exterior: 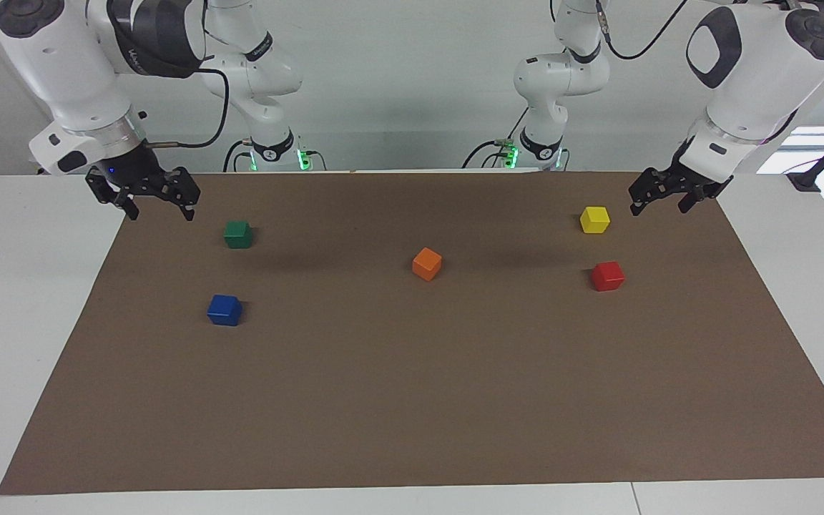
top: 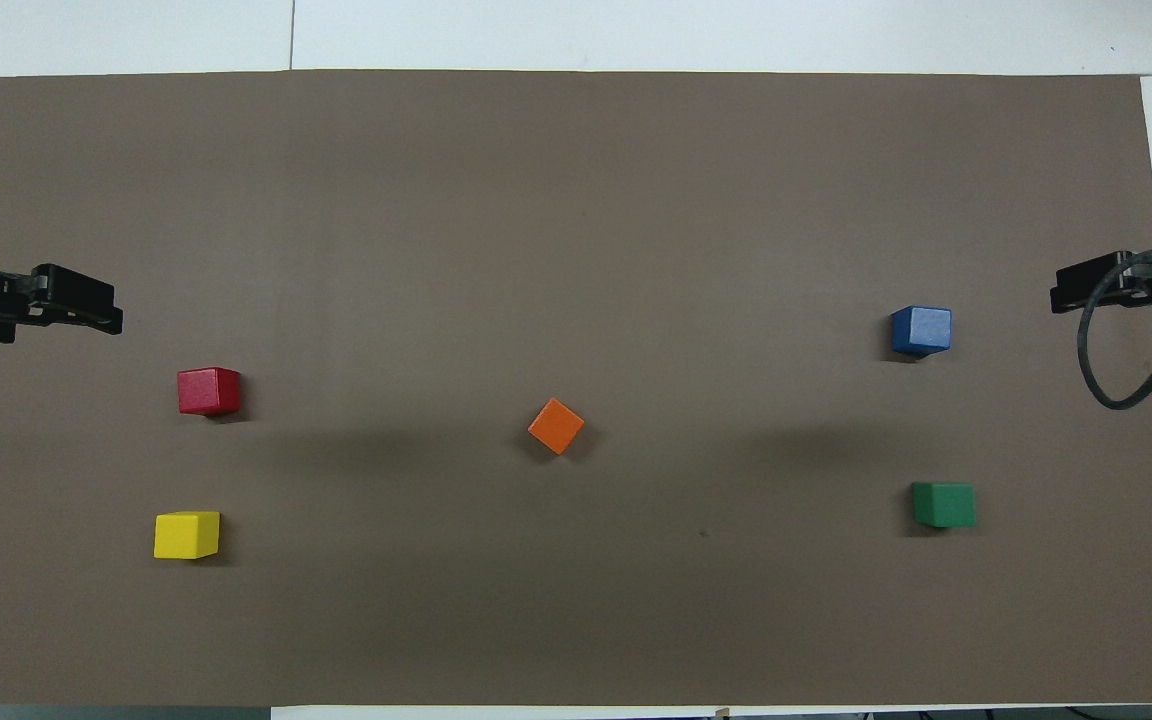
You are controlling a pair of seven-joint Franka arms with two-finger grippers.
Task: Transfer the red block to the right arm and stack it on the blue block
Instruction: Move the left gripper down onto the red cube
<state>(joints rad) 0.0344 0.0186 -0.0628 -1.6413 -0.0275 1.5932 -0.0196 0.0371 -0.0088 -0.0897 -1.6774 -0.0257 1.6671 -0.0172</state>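
1. Left hand (exterior: 669, 197), fingers apart and empty, hangs over the edge of the brown mat (exterior: 412, 400) at the left arm's end of the desk (exterior: 11, 322). Right hand (exterior: 146, 194), likewise spread and empty, hangs over the mat's edge at the right arm's end; the right arm waits.
2. Nearest the robots lie the yellow block (exterior: 594, 219) and the green block (exterior: 238, 234), neither part of the task.
3. The orange block (exterior: 426, 263) sits mid-mat, turned cornerwise, well apart from the others.
4. The red block (exterior: 608, 275) rests on the mat at the left arm's end, just farther from the robots than the yellow block and near the left hand.
5. The blue block (exterior: 224, 310) lies farthest out, at the right arm's end, its top bare.
6. Step in hand, as judged: none begun; the pick of the red block comes first. The next move calls for the left hand to descend over the red block, clear of the yellow one, and close squarely on two faces.
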